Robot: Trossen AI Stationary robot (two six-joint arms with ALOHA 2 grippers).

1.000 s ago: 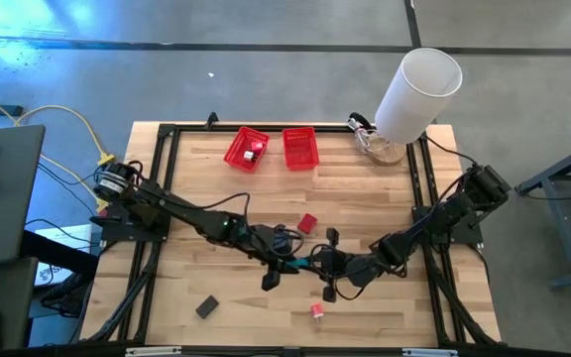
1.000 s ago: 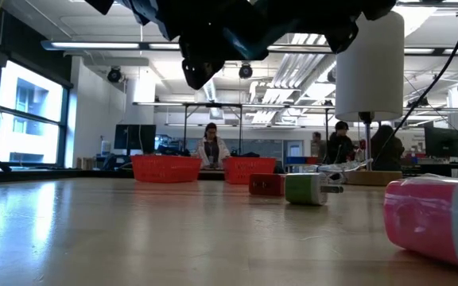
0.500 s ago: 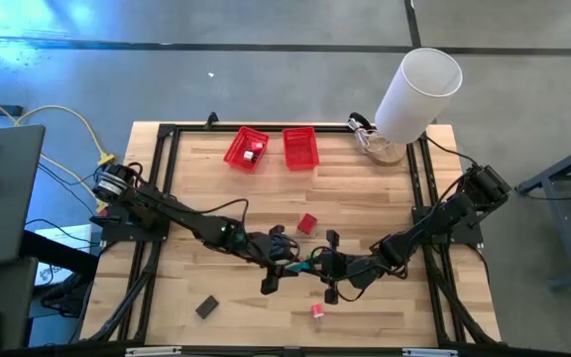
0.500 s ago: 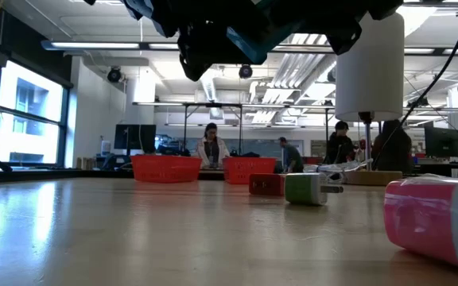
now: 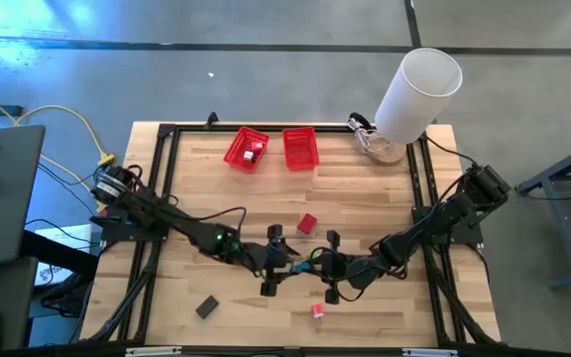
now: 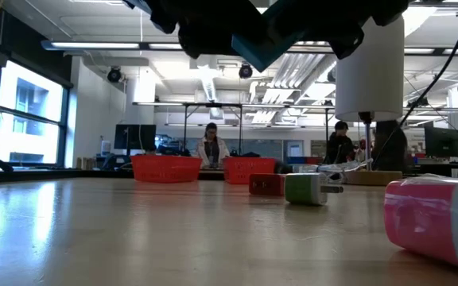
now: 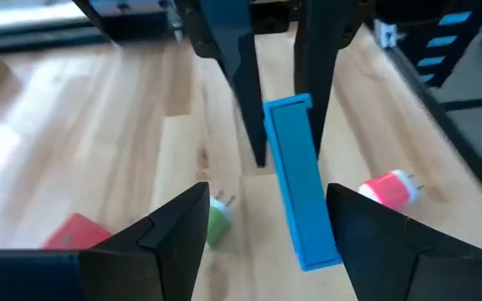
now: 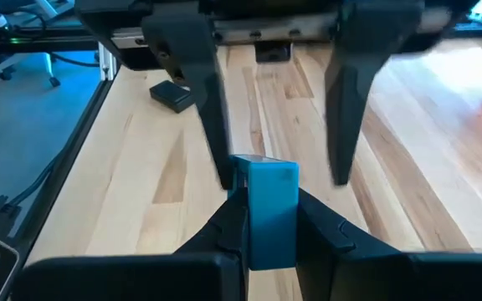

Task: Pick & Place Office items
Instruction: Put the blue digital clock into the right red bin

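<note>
A teal block (image 5: 300, 263) hangs above the table's middle between my two grippers. My right gripper (image 8: 270, 209) is shut on it. My left gripper (image 7: 268, 191) faces it from the table's left, open, with one finger on each side of the block's free end (image 7: 308, 242); I cannot tell whether either finger touches it. Lying on the table are a red block (image 5: 307, 223), a pink-and-white piece (image 5: 317, 310), a dark grey block (image 5: 206, 306) and a green piece (image 6: 307, 189). My right gripper pinches the teal block's two long sides (image 8: 266, 180) between its two fingers, at the end nearer that arm. The fingers come from the table's right, slanting a little downward, and lie along the block. The block sticks out ahead of them, clear of the table.
Two red mesh baskets (image 5: 247, 148) (image 5: 299, 147) stand at the far edge, the left one with small pieces in it. A big white cylinder (image 5: 419, 89) stands at the far right corner. People are in the room beyond the table.
My left gripper has opened and let go of the teal block, rolling about its own line. The block stays in my right gripper, which has kept still.
</note>
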